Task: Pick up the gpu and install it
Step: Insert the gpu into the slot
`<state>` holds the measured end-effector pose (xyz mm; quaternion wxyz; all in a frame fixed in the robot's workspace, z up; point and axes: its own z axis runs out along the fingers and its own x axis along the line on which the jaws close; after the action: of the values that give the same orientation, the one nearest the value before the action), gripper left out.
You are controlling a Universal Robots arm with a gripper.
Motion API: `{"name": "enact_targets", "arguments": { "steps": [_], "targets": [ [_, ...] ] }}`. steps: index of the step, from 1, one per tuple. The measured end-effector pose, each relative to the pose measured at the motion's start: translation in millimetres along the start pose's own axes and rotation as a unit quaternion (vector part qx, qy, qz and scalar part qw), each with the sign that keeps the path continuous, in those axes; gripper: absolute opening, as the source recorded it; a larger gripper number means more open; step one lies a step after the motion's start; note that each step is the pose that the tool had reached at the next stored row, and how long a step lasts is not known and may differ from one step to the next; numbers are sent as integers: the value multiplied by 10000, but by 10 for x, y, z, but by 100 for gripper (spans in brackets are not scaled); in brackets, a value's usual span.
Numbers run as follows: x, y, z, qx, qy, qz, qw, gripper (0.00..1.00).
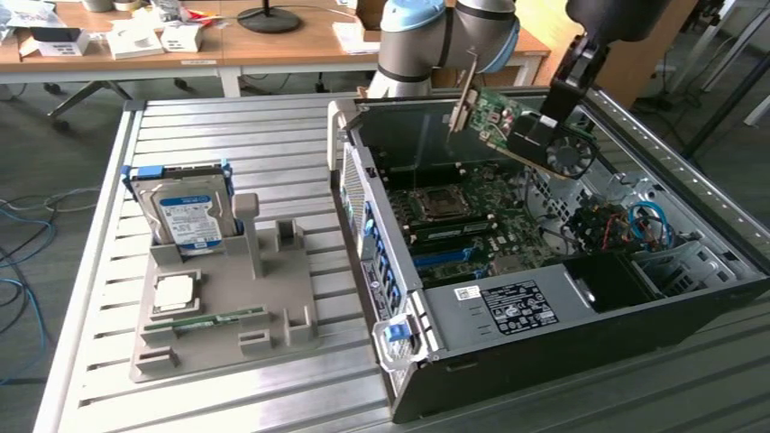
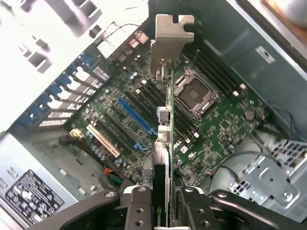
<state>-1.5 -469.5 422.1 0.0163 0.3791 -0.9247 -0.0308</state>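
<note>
The gpu (image 1: 499,122) is a green circuit board with a silvery end bracket and a black fan. It hangs tilted in the air over the back part of the open computer case (image 1: 506,311), above the motherboard (image 1: 463,221). My gripper (image 1: 538,133) is shut on the card near its fan end. In the wrist view the gpu (image 2: 168,115) appears edge-on with its bracket pointing away from me, clamped between my gripper (image 2: 165,208) fingers. Below it lies the motherboard (image 2: 216,129) with a long blue slot (image 2: 136,117).
A grey parts holder (image 1: 283,307) on the slatted metal table, at the exterior view's left, carries an upright hard drive (image 1: 187,216), a processor (image 1: 176,290) and a memory stick (image 1: 211,318). The case walls rise around the motherboard. A wooden desk stands behind.
</note>
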Motion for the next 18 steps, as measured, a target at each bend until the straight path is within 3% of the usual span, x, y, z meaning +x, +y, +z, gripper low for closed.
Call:
{"name": "enact_targets", "arguments": {
  "steps": [5, 9, 14, 18],
  "targets": [
    [0, -1, 12, 3, 31, -449, 9990, 26],
    [0, -1, 21, 5, 56, -812, 9967, 26],
    [0, -2, 32, 9, 88, -1261, 9920, 26],
    [0, -3, 42, 11, 113, -1623, 9867, 26]
  ]
}}
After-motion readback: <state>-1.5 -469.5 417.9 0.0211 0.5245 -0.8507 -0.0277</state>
